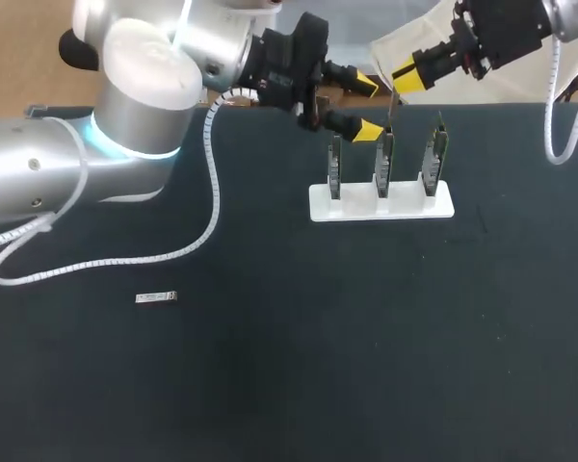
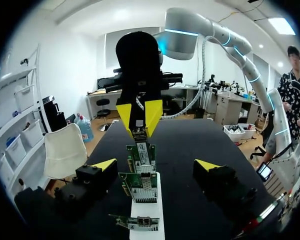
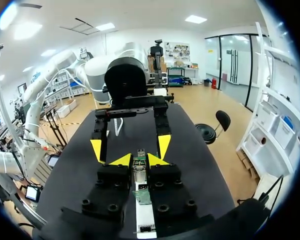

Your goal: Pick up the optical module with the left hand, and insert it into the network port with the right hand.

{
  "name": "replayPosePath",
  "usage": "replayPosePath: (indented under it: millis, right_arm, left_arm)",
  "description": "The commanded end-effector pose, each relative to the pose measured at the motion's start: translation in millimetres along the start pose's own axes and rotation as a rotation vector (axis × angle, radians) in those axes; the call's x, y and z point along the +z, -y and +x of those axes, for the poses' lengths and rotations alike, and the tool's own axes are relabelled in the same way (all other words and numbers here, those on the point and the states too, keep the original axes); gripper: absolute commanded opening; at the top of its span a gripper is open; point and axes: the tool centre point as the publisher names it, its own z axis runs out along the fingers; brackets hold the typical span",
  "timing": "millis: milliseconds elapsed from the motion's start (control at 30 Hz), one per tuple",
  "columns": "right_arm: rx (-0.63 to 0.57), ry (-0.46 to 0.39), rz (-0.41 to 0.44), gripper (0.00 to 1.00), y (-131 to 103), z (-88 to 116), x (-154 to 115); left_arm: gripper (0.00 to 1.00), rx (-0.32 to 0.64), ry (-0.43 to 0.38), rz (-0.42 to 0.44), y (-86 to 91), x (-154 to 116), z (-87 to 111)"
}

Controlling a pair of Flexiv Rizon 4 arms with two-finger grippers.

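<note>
Near the black table's [image 1: 270, 385] far edge, our right gripper [image 3: 138, 160] is pinching a slim metal optical module [image 2: 139, 134] over the middle green card [image 1: 385, 164]; our left gripper [image 1: 368, 105] is gaping wide

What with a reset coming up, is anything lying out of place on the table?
A small silver part lies flat and alone on the table, far from the white holder with its three upright boards. The right gripper holds an optical module, so this piece looks like a stray.
</note>
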Motion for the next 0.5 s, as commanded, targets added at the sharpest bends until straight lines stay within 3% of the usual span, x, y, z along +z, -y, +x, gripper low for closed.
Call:
replayPosePath:
  millis: [33,200,500]
  right_arm:
    - [-0.001,-0.003,0.006,0.00,-3.2,0.7,-0.9]
    - [0.001,-0.007,0.011,0.00,-3.9,1.6,-2.4]
    - [0.003,-0.010,0.014,0.00,-5.2,2.9,-5.3]
  left_arm:
    - [1.00,-0.008,-0.018,-0.003,-0.5,-1.6,0.7]
    - [1.00,-0.051,-0.056,0.017,-1.8,-0.1,5.5]
    - [1.00,-0.071,-0.056,0.023,-2.5,3.8,7.3]
